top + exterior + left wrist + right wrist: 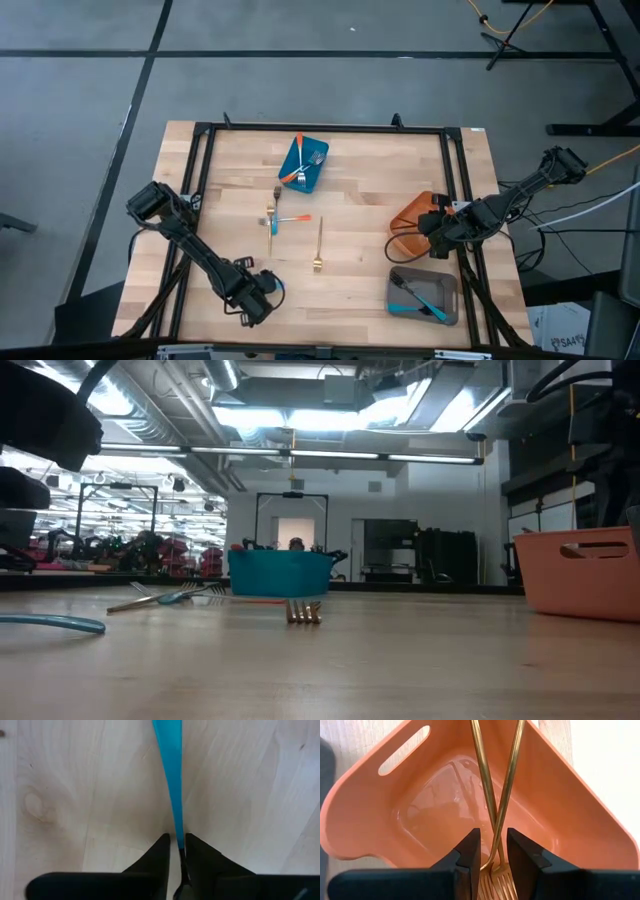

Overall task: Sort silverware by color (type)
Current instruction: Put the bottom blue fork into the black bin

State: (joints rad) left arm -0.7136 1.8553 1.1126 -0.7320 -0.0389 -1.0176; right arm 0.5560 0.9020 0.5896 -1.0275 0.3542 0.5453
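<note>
A blue-handled fork (pixel 171 775) lies flat on the wood near the table's near-left corner; its handle also shows in the low view (pixel 50 623). My left gripper (pixel 177 840) points straight down over it, open, with one fingertip close on each side of the handle's narrow end. My right gripper (pixel 493 845) is at the table's right side, above the orange container (pixel 420 820), part open around two gold forks (pixel 492 795). Loose on the middle of the table lie a gold fork (pixel 318 245), an orange-handled fork (pixel 292 218) and two more forks (pixel 272 222). My right gripper has the two gold forks between its two parted fingers at their necks (pixel 496 851), just above the tines. The fingers slant down from the table's right side. The two handles cross and spread away from the fingers, resting in the orange container.
A blue container (pixel 303 163) with orange-handled forks stands at the far middle. A grey container (pixel 423 295) with blue-handled forks stands at the near right. The orange container (pixel 410 215) sits at the right, by the black frame rail (pixel 462 190).
</note>
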